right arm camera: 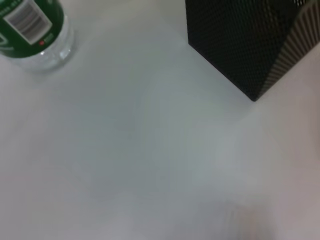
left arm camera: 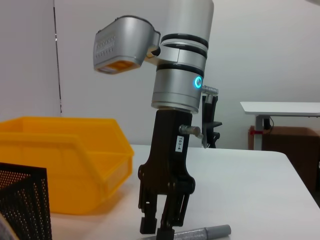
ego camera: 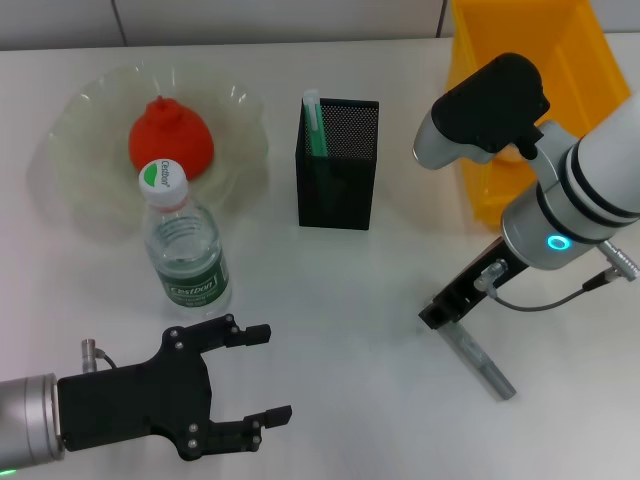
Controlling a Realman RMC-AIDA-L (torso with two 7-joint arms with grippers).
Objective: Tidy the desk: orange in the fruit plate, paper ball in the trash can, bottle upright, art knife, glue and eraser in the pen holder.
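Observation:
The orange (ego camera: 170, 140) lies in the fruit plate (ego camera: 240, 125) at the back left. In front of it the bottle (ego camera: 182, 250) stands upright; the right wrist view shows its base (right arm camera: 35, 35). The art knife (ego camera: 314, 125) stands inside the pen holder (ego camera: 338, 165). My right gripper (ego camera: 443, 315) reaches down to the far end of the glue (ego camera: 482, 368), which lies flat on the desk (ego camera: 340, 330); the jaws are still open, closing on the glue (left arm camera: 205, 233). My left gripper (ego camera: 268, 372) hovers open at the front left. The paper ball lies in the trash can, mostly hidden by my right arm; no eraser is in view.
The yellow trash can (ego camera: 575, 60) stands at the back right, partly behind my right arm, and appears in the left wrist view (left arm camera: 65, 165). The pen holder's corner (right arm camera: 245, 45) is near the right wrist camera.

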